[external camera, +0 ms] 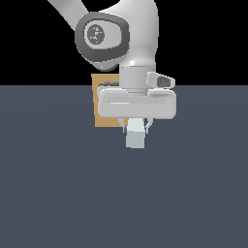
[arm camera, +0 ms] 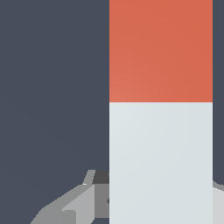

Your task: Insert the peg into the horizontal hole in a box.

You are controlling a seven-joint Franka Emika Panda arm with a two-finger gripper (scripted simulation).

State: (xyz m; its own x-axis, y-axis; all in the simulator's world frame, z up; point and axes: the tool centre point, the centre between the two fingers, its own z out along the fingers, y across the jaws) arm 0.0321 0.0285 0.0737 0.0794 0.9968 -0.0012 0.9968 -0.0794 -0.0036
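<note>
My gripper [external camera: 136, 127] is shut on the peg [external camera: 135, 136], held above the floor with its pale grey-white end facing the exterior camera. In the wrist view the peg [arm camera: 160, 109] runs lengthwise away from the fingers [arm camera: 83, 203], pale near them and orange-red at its far end. The tan box [external camera: 102, 109] stands right behind the gripper, shifted toward the exterior view's left, and my hand covers most of its face. The hole is hidden behind the hand. The wrist view shows no part of the box.
A flat dark grey-blue floor [external camera: 58, 193] spreads around the box and under the arm. Beyond its far edge the background is black.
</note>
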